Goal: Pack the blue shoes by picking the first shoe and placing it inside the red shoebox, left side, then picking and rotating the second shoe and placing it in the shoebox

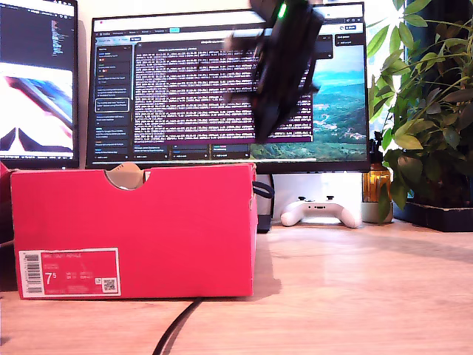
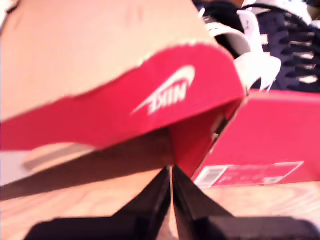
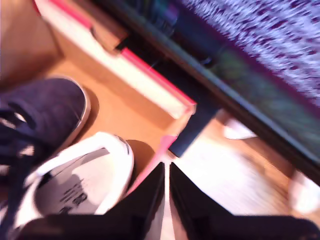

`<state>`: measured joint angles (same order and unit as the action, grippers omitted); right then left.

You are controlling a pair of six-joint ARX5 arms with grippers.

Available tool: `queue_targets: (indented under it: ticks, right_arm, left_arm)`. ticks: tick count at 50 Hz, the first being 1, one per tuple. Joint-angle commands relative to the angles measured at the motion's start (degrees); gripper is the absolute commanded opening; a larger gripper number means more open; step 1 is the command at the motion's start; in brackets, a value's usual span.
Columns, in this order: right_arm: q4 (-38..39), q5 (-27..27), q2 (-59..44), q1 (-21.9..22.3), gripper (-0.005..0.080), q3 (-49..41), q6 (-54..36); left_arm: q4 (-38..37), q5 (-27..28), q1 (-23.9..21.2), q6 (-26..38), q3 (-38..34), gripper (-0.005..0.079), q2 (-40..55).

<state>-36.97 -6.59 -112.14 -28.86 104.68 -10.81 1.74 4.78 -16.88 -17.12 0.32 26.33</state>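
My first gripper (image 2: 170,200) has its black jaws drawn together to a hairline slit with nothing held between them, low over the wooden table (image 1: 355,296). Just beyond it in the first wrist view hangs a red lid flap (image 2: 125,110) with a white swoosh logo and a bare cardboard underside. My second gripper (image 3: 166,195) is likewise pinched narrow and empty-handed, poised above a corner of the red shoebox (image 1: 148,214). The blue shoes (image 3: 45,110) lie inside the box on its brown cardboard floor, as the second wrist view shows. A navy suede toe with a white sole edge sits beside the white-lined opening of the other shoe (image 3: 75,185), and the two are close together. In the exterior view the box fills the lower left of the frame, resting on the table. Its white barcode label (image 1: 70,272), marked 7.5, is at its lower left corner, and a half-round notch (image 1: 126,176) is cut in its top edge. An arm (image 1: 284,66), blurred and dark with a green light, hangs at the upper centre of that view above the box's right end, in front of a wide monitor (image 1: 185,89) filled with text. A second screen (image 1: 37,81) stands at the upper left. A white game controller (image 1: 320,211) lies under the monitor, a leafy plant (image 1: 429,111) fills the exterior view's right edge, and a black cable (image 1: 177,325) runs across the table at bottom centre.
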Motion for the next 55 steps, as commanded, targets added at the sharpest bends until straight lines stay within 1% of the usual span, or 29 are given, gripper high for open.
queue_targets:
  ticks: [1,7,14,22,32,40,45,55]
  right_arm:
    - [-1.2,0.0,1.9,1.2,0.0001,0.8,0.6]
    - [-3.3,0.0,2.7,3.0,0.0001,0.2,0.6]
    - [-2.8,0.0,4.9,4.6,0.0000,-2.4,1.6]
    - [-2.4,0.0,8.7,5.9,0.0001,-7.2,1.8]
    - [-1.5,0.1,14.5,7.0,0.0001,-13.9,1.7]
    - [-0.5,0.3,19.6,7.6,0.0000,-18.3,1.6]
    - [-0.9,0.5,22.1,7.6,0.0001,-19.5,1.6]
    - [-2.6,0.7,26.4,7.7,0.0001,-19.5,2.1]
  left_arm:
    - [-1.4,-1.0,-0.1,0.6,-1.7,-0.0021,-2.1]
    - [-5.4,-3.2,-0.1,0.6,-1.7,-0.0021,-6.1]
    - [-9.7,-6.4,0.3,0.3,-1.7,-0.0021,-10.5]
    - [-13.5,-9.4,1.5,-2.1,-1.7,-0.0021,-15.3]
    - [-13.6,-9.0,5.1,-2.3,-1.7,-0.0021,-17.0]
    - [-13.6,-6.7,9.3,-1.5,-1.7,-0.0021,-17.1]
    - [-13.7,-4.2,11.6,-0.8,-1.7,-0.0021,-17.1]
    - [-13.7,-3.7,14.3,-0.3,-1.7,-0.0021,-17.1]
